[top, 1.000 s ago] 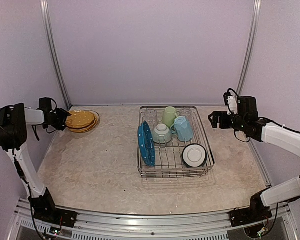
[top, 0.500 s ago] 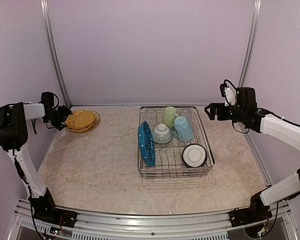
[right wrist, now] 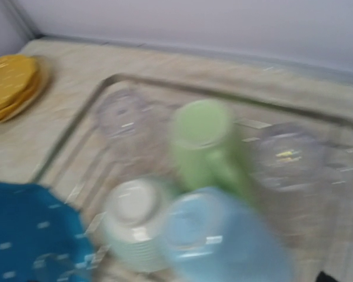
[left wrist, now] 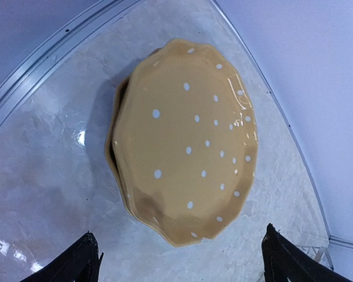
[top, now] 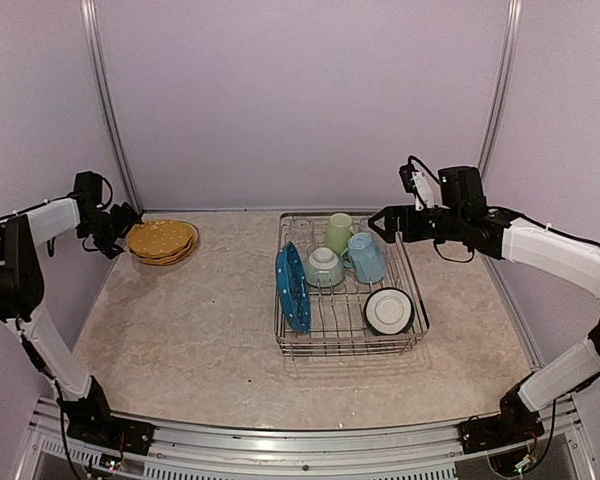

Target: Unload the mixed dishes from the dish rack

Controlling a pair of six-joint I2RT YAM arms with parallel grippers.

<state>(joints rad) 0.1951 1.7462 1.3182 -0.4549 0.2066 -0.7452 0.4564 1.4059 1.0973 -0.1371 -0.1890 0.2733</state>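
Right gripper (top: 380, 222) hovers level above the dish rack (top: 345, 347) — jaws spread.

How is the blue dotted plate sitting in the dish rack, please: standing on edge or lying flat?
Standing on edge. The blue dotted plate is upright along the left side of the dish rack.
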